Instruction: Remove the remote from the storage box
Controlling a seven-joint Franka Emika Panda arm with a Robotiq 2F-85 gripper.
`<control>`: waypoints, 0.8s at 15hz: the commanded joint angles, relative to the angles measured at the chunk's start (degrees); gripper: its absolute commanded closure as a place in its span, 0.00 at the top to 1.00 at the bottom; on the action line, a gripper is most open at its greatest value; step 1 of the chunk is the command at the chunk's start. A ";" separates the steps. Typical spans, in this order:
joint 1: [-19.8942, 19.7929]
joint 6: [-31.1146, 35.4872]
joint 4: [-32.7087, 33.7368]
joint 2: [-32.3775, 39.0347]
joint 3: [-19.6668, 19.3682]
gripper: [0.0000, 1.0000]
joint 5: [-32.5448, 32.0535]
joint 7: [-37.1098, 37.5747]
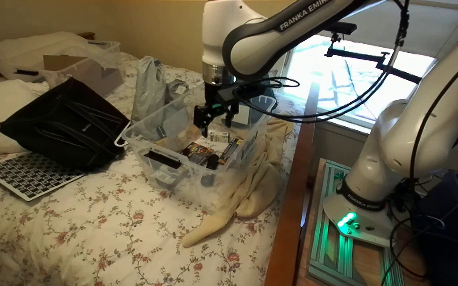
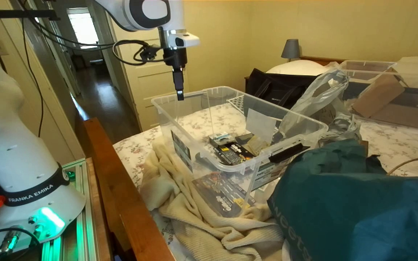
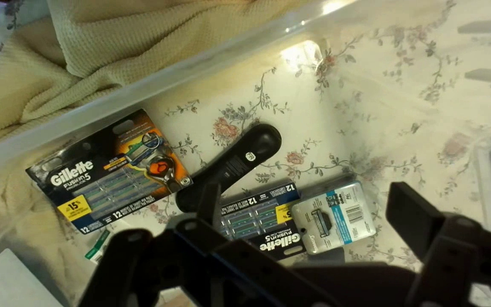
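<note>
The storage box is a large clear bin on the bed; its rim also shows in an exterior view and in the wrist view. The remote, a long black shape with a small round white mark, lies on the box floor beside the razor packs. Its rounded end shows in an exterior view. My gripper is open and empty, pointing down over the box with its tips near rim height. In the wrist view the left finger overlaps the remote's lower end.
Inside the box lie an orange-and-black Gillette pack, a second Gillette pack and a white-and-blue razor pack. A beige blanket lies along the box. A grey plastic bag, black bag and teal bag stand around it.
</note>
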 commanded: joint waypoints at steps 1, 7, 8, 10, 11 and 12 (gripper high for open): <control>0.60 1.88 3.79 6.86 -1.61 1.00 -2.05 4.64; 1.61 1.51 3.33 6.84 -3.36 1.00 -0.26 2.22; 1.66 1.51 3.37 6.83 -3.35 1.00 -0.26 2.26; 1.00 2.44 4.39 9.34 -4.50 1.00 0.44 7.85; 0.82 3.36 4.54 10.17 -5.06 1.00 0.03 11.11; 0.77 4.64 4.77 11.20 -5.70 1.00 0.14 13.27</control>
